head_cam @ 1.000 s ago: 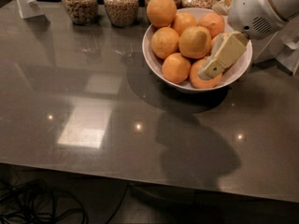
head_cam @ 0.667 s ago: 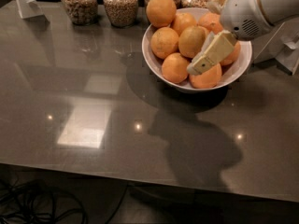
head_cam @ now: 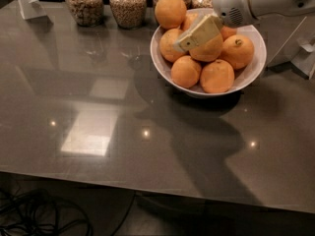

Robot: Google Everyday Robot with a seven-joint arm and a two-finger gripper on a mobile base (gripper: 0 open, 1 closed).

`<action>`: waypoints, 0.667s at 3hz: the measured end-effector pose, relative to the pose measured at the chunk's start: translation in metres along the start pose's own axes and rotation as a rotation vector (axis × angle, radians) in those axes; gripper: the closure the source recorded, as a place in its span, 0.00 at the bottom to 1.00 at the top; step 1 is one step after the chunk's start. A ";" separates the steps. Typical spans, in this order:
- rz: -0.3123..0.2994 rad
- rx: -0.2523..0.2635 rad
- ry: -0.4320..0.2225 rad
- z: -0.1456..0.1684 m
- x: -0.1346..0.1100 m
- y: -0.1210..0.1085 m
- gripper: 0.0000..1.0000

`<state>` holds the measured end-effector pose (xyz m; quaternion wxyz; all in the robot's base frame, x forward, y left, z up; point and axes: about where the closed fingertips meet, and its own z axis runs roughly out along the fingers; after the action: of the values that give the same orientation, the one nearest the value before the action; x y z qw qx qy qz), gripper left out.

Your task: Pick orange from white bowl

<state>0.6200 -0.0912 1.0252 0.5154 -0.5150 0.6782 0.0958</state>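
The white bowl stands at the back right of the dark table, piled with several oranges. The orange, large, round and evenly bright, sits on top at the bowl's back left. An orange with a dark stem dot lies at the right. My gripper, cream-coloured on a white arm that comes in from the upper right, hangs over the middle of the pile. It lies across a middle orange, just right of and below the top orange.
Glass jars of grain line the table's back edge behind the bowl. A white stand is at the back left and a white object at the right edge. Cables lie on the floor below the front edge.
My gripper has moved up and to the left across the bowl, from the oranges at the front right to the middle of the pile. The oranges have kept their places.
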 end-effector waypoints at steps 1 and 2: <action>0.005 0.046 -0.029 0.021 -0.006 -0.029 0.03; 0.007 0.060 -0.017 0.036 -0.004 -0.045 0.04</action>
<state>0.6771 -0.0848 1.0304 0.5361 -0.4959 0.6783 0.0814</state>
